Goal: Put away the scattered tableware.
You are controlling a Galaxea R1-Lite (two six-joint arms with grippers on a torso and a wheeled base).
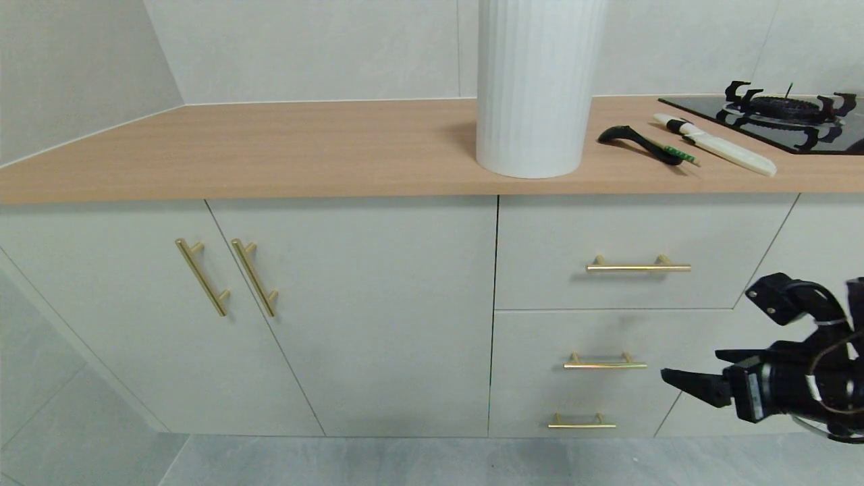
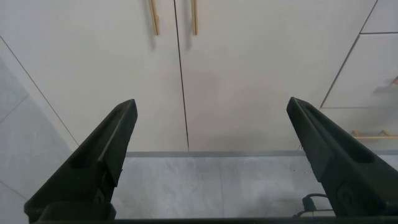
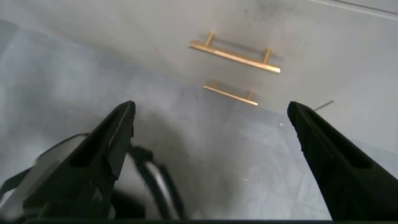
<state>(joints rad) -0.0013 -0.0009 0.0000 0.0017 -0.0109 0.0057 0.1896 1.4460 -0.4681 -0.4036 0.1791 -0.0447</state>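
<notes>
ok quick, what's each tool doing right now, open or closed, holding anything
left tool: open, holding nothing
right tool: open, holding nothing

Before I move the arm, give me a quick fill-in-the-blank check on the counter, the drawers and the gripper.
1. The black ladle lies on the countertop to the robot's ___ of the white ribbed canister.
2. The drawer stack below the ladle shows ___ gold handles.
3. The right gripper, low in front of those drawers, has its fingers ___.

Missing words: right; three; open.
</notes>
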